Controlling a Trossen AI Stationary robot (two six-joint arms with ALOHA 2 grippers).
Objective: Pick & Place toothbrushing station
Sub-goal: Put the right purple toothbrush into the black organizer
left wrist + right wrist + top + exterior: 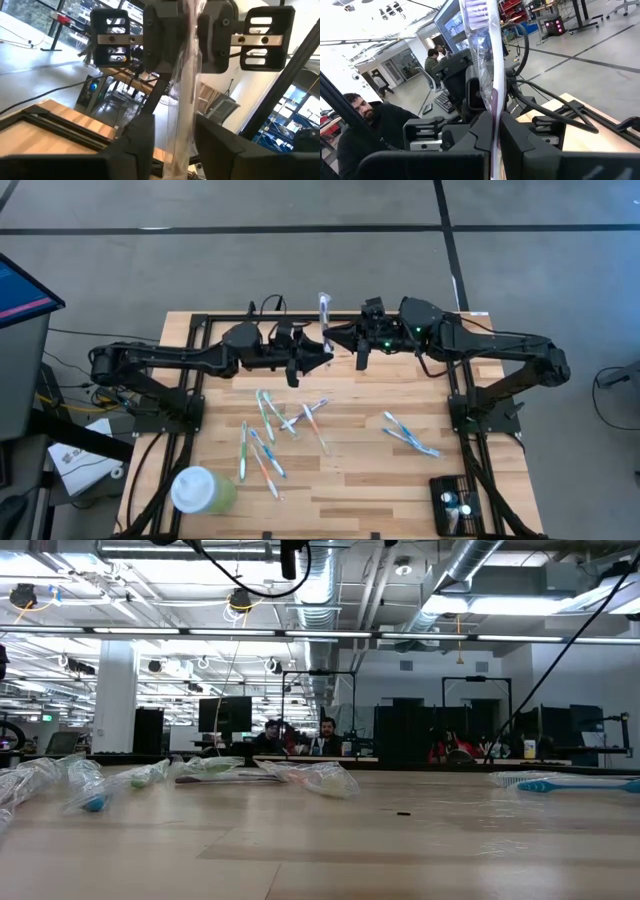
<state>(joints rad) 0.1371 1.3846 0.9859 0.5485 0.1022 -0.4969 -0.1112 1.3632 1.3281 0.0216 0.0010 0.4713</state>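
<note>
The slatted pale wood table carries scattered toothbrushes, each in a crinkled clear wrapper, so most of the task is judged undone. A pale green cup with a white lid stands at the near left. The toothbrushing station, a small black grid-topped holder, sits at the near right corner, apparently with something already in it. Above mid-table, a wrapped toothbrush is clamped by the right gripper, jaws shut; the left gripper faces it, jaws partly open around the wrapper.
</note>
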